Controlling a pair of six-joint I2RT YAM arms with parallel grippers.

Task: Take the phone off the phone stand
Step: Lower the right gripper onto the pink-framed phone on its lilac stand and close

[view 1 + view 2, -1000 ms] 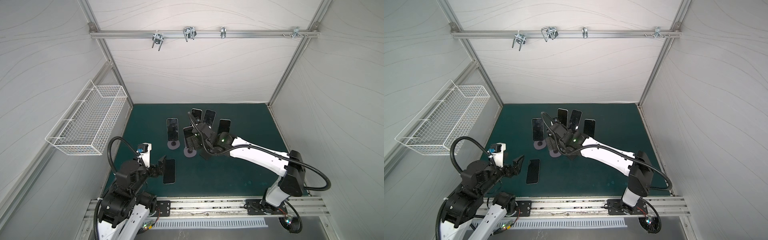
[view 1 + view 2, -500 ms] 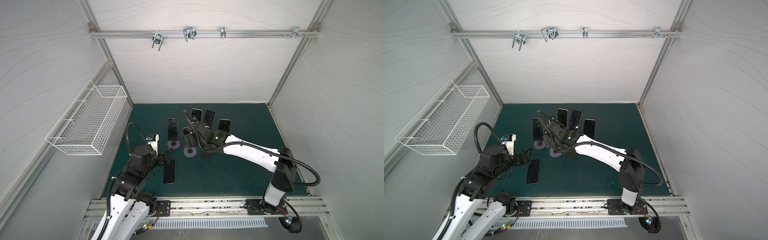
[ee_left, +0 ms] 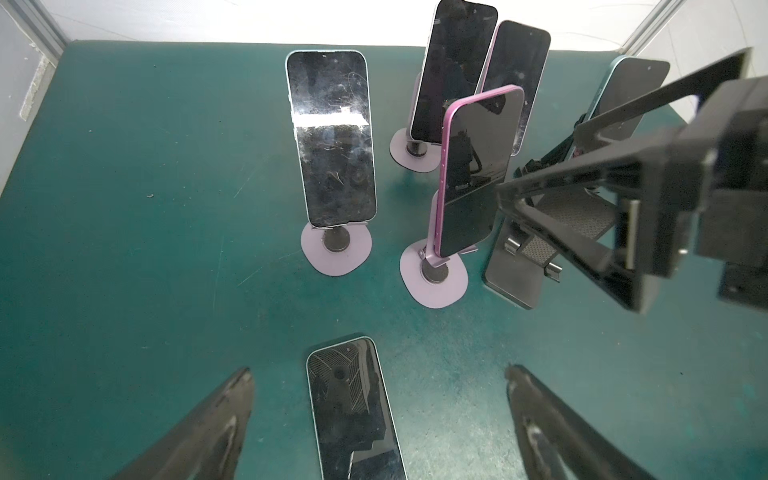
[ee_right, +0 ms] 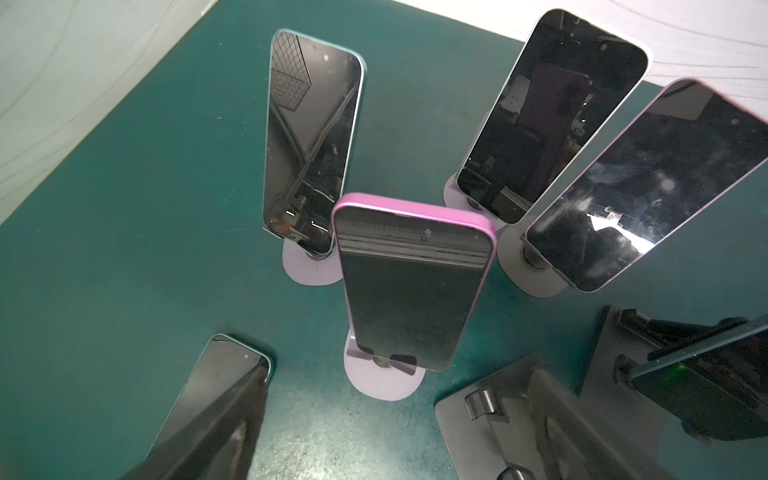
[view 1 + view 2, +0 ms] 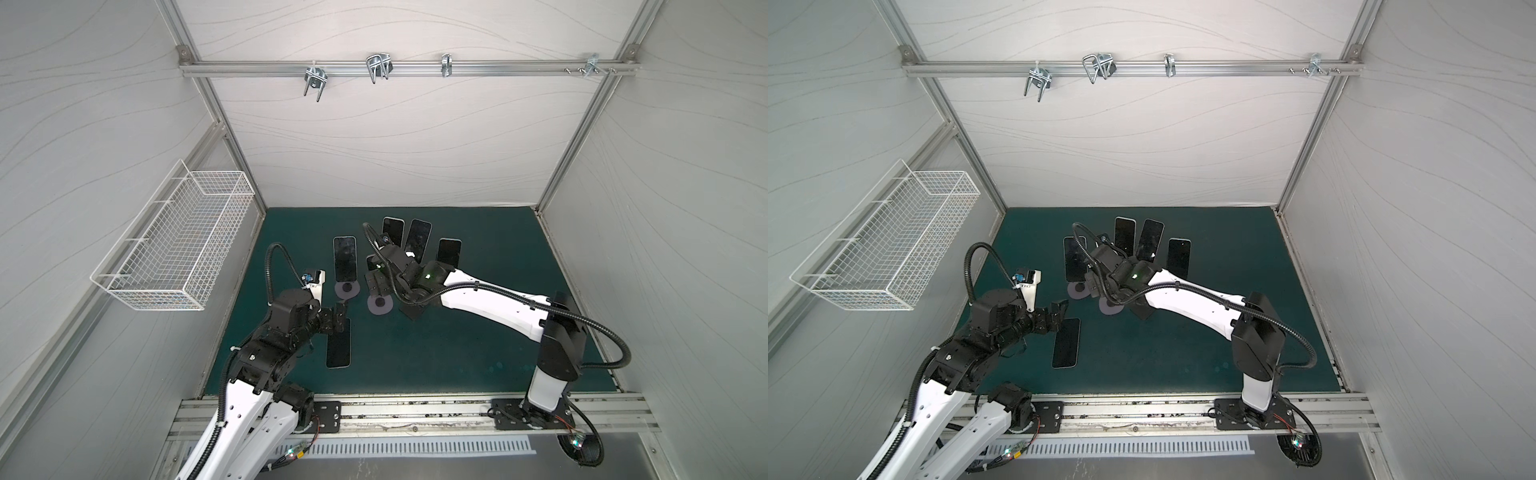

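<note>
— Which one is it going for?

— The pink-edged phone [image 4: 411,299], I'd say. It leans back on its lilac stand [image 4: 382,382] in the middle of the cluster, not lifted yet. The right gripper [image 5: 376,282] hangs close in front of it, jaws spread wide with nothing between them.

— So this is the approach?

— That's my reading: reaching in, no grasp made. Next the jaws need to go either side of the phone's long edges and close. Then they draw it up and out of the stand's lip without dragging the base along.

— Is it touching?

— Hard to say from here. One finger looks just beside the phone's edge, but I can't tell whether there's contact.

— And the other arm?

— The left gripper [image 5: 1059,316] is at seven o'clock from the stand, jaws apart too and holding nothing. It hovers over a flat phone [image 3: 353,407] lying on the green mat [image 5: 457,353].

— Anything in the way?

— It's crowded.
- A teal-edged phone [image 3: 332,137] stands on its own stand at ten o'clock.
- Two phones [image 3: 453,70] stand at twelve to one.
- Another phone [image 3: 627,95] is further out at two.
- An empty black stand [image 3: 519,266] sits at four, just beside the lilac base and under the right arm.

A wide swing could knock any of them.
</note>
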